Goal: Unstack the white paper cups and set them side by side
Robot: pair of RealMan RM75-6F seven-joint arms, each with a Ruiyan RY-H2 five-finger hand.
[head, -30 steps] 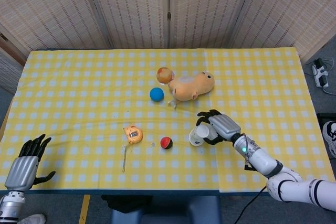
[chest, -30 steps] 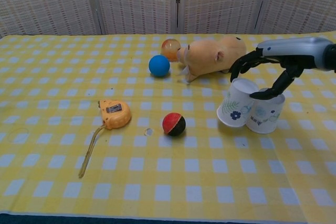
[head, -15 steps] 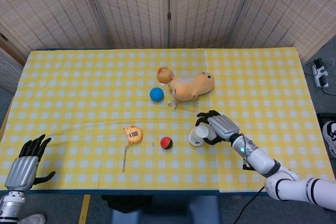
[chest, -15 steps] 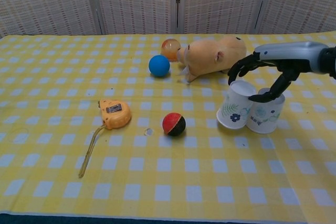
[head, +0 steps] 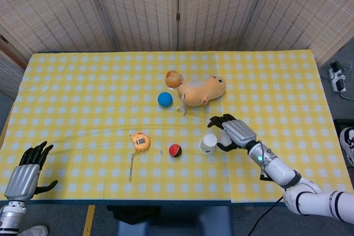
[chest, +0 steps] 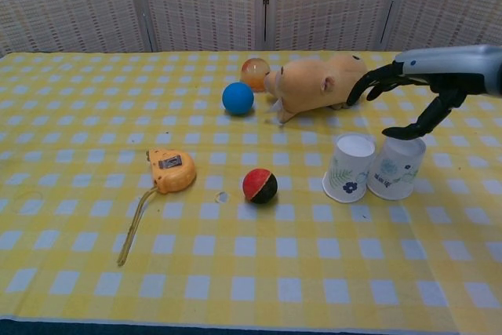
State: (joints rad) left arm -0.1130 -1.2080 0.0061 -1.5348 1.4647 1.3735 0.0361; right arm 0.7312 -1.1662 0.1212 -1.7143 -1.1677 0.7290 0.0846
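Two white paper cups with blue flower prints stand side by side and touching on the yellow checked cloth. The left cup (chest: 348, 168) (head: 208, 143) stands upside down with its mouth down. The right cup (chest: 397, 167) sits directly under my right hand (chest: 420, 88) (head: 232, 131), whose fingers are spread above both cups and hold nothing. My thumb tip hovers just over the right cup's rim. My left hand (head: 26, 172) hangs open over the table's front left corner, seen only in the head view.
An orange plush toy (chest: 318, 83) lies just behind the cups, with an orange ball (chest: 254, 73) and a blue ball (chest: 238, 98) to its left. A red-and-black ball (chest: 259, 185) and an orange tape measure (chest: 170, 171) lie left of the cups.
My right hand let go of the left cup and lifted up and to the right. The left cup, tilted before, has settled level beside the other.
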